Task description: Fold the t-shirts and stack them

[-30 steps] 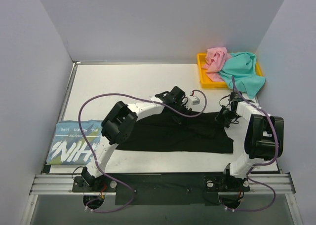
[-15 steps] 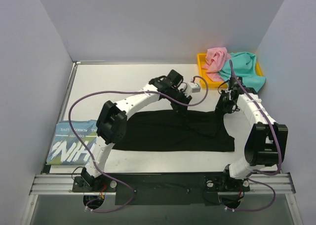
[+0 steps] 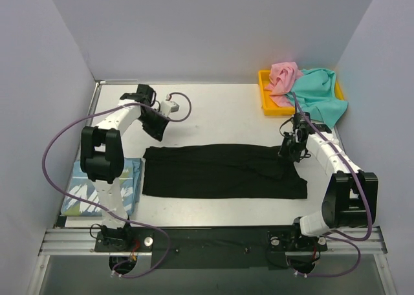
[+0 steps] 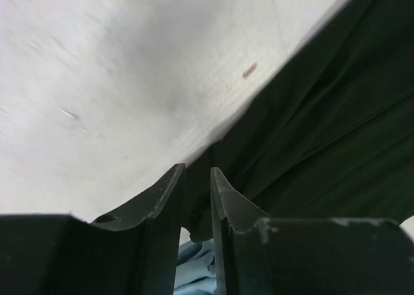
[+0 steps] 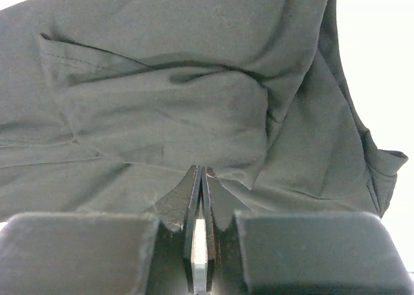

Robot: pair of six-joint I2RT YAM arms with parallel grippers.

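Observation:
The black t-shirt (image 3: 220, 172) lies flat as a long folded strip across the middle of the table. My left gripper (image 3: 157, 130) hovers just beyond its far left corner. In the left wrist view that gripper (image 4: 196, 169) stands a little open with nothing between its fingers, and the black t-shirt (image 4: 323, 114) and a bit of light blue t-shirt (image 4: 194, 269) show behind it. My right gripper (image 3: 288, 151) is shut, its tips (image 5: 200, 170) hovering above the black t-shirt (image 5: 162, 81). The light blue t-shirt (image 3: 81, 195) lies at the near left, partly under the left arm.
A yellow tray (image 3: 265, 96) at the far right holds the crumpled pink t-shirt (image 3: 283, 75) and the teal t-shirt (image 3: 318, 96), which hangs over the tray's edge. Walls close the table in at the left, back and right.
The left arm has swung from the shirt's middle out to its far left corner, and its jaws have parted. The black shirt lies much as it did before. The right gripper shifted slightly.

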